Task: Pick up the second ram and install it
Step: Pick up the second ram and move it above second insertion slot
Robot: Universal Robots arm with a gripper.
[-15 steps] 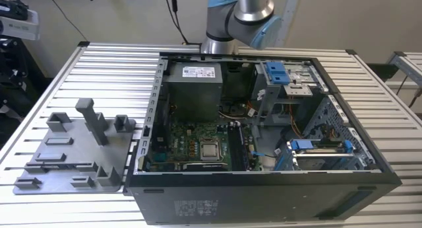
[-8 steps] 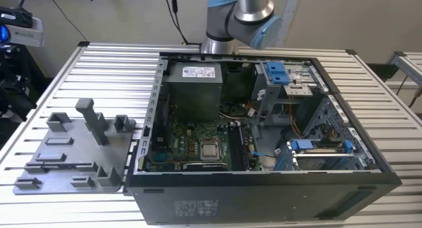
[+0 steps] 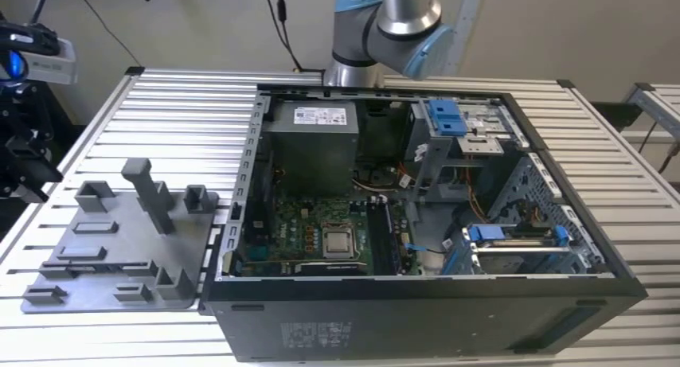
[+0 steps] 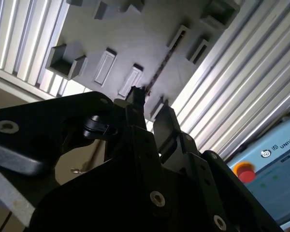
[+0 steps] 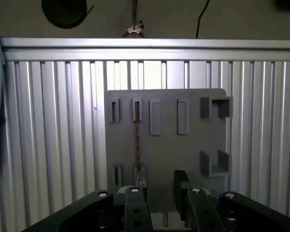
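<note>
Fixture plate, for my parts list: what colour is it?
Plain grey plate, best in the first wrist view.

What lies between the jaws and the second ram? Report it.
Bare fixture plate, in the first wrist view, between the gripper and the second ram.

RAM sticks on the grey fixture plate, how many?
1. The ram stick stands on edge on the fixture plate, spanning two slot blocks, ahead of the open gripper. The slot pair beside it looks empty.
</note>
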